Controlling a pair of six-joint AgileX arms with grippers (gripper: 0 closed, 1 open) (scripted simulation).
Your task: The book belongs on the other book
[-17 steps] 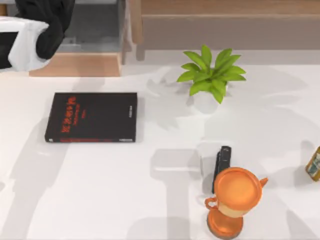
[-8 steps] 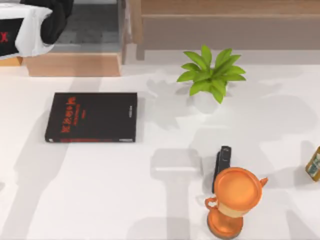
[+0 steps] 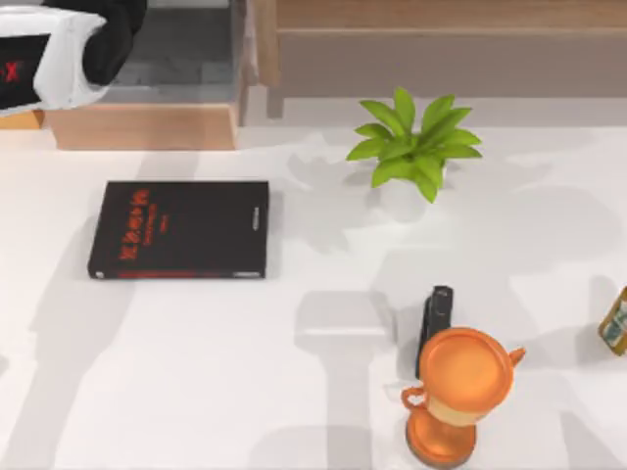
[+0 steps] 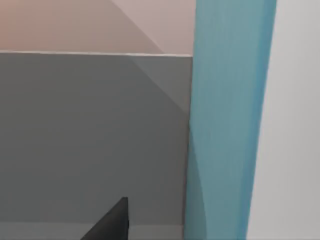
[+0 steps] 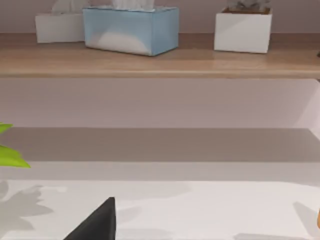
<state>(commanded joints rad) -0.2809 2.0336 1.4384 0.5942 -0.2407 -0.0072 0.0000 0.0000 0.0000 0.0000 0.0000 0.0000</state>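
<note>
Red lettering on black book (image 3: 178,230), illegible.

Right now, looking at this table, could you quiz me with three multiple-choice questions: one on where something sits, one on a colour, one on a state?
1. Where does the black book lie?
A. on the table's left half
B. beside the trophy
C. under the plant

2. What colour is the trophy?
A. silver
B. orange
C. blue

3. What lies on the black book?
A. a teal book
B. the slim black object
C. nothing

Answers:
1 A: the top view shows it left of the plant.
2 B: its cup and base are orange.
3 C: its cover with red lettering is bare; a teal book appears close up in the left wrist view, and the slim black object sits by the trophy.
</note>
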